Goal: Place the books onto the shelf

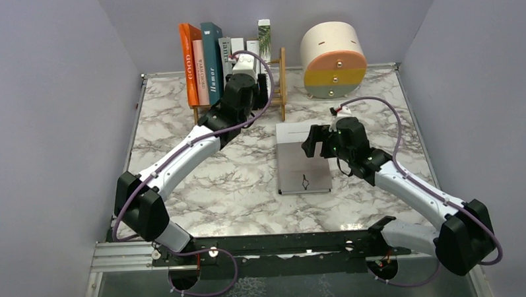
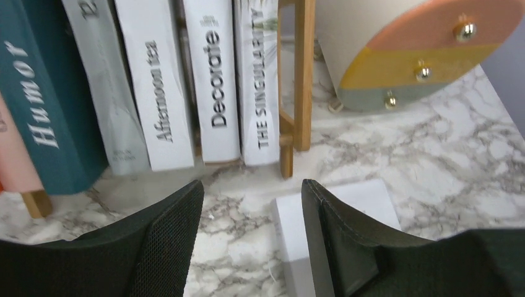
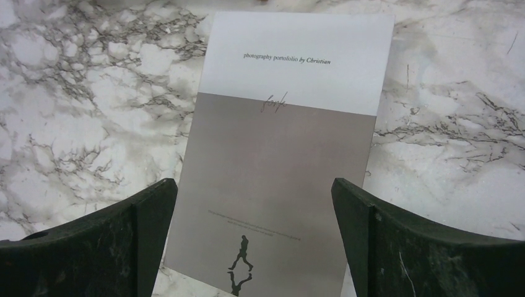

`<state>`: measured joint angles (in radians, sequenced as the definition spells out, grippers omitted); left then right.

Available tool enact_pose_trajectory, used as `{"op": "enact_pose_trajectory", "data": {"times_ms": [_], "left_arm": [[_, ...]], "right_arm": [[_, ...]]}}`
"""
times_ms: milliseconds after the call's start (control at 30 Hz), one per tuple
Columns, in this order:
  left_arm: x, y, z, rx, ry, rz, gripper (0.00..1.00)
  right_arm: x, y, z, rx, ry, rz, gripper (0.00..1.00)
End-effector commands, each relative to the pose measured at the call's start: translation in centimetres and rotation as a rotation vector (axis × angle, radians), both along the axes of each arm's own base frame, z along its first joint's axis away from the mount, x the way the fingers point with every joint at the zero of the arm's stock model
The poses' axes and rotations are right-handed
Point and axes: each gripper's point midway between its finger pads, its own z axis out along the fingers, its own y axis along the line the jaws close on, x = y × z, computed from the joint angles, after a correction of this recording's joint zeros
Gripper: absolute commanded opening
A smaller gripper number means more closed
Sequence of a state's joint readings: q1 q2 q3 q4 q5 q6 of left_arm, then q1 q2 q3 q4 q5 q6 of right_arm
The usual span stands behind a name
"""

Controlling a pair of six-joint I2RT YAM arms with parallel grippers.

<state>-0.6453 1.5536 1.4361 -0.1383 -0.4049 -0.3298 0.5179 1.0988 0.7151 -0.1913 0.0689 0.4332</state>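
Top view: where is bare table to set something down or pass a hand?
Bare marble table lies between the flat book and the left arm, and along the near edge. Crowded: the shelf, filled with books, the left gripper before it.

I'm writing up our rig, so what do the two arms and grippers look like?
The left arm and right arm have white shells with black joints. A purple cable runs along each, looping at the wrist. The left gripper and right gripper are black with two broad fingers; the left's pads show a fine mesh.
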Motion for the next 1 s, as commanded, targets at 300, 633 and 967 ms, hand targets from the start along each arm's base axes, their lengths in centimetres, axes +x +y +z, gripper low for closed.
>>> {"op": "enact_pose_trajectory", "data": {"times_ms": [300,633,967], "left_arm": [[-9.1,-3.9,-10.8,-0.221,0.249,-0.273,0.53],[-10.9,-5.5,-16.4,-0.261,0.382,-0.351,0.54],[-12.8,-7.3,-20.1,-0.352,0.488,-0.457,0.65]], "right_arm": [[1.4,-3.3,-5.7,-0.086,0.166,-0.135,0.96],[1.6,-3.8,-7.1,-0.029,0.214,-0.12,0.96],[1.0,-3.1,-8.1,0.023,0.247,-0.084,0.94]]}}
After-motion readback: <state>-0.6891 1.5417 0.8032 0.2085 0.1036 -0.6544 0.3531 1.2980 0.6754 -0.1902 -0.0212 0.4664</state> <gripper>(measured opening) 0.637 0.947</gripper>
